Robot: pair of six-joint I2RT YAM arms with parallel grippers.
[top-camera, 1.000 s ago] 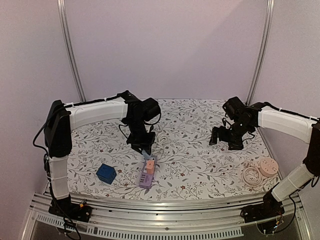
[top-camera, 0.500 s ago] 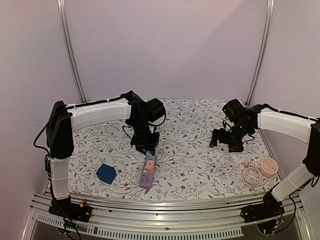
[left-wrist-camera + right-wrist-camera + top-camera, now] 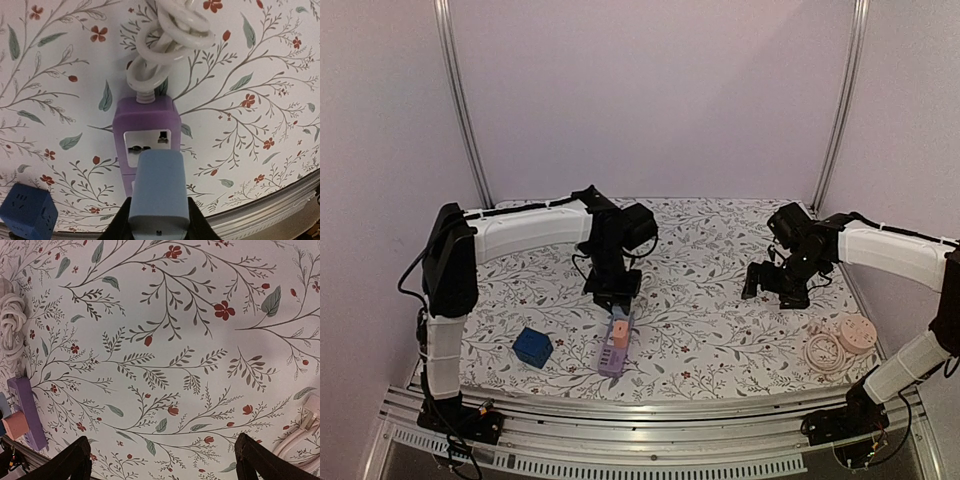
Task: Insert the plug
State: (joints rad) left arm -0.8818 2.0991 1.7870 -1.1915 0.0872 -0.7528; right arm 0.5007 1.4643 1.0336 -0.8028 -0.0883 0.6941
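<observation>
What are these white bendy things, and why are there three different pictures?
They are two robot arms bolted to a flowery table. One picture looks down from above. The other two come from little cameras on each wrist. On the table lie a purple power strip with a white cord, a blue cube and a pink round gadget. The left claw grips a light-blue plug right at the strip. The right claw is open and holds nothing.

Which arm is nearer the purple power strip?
Left. The left fingers hang directly above the power strip; the right fingers are far off to its right, apart from it.
</observation>
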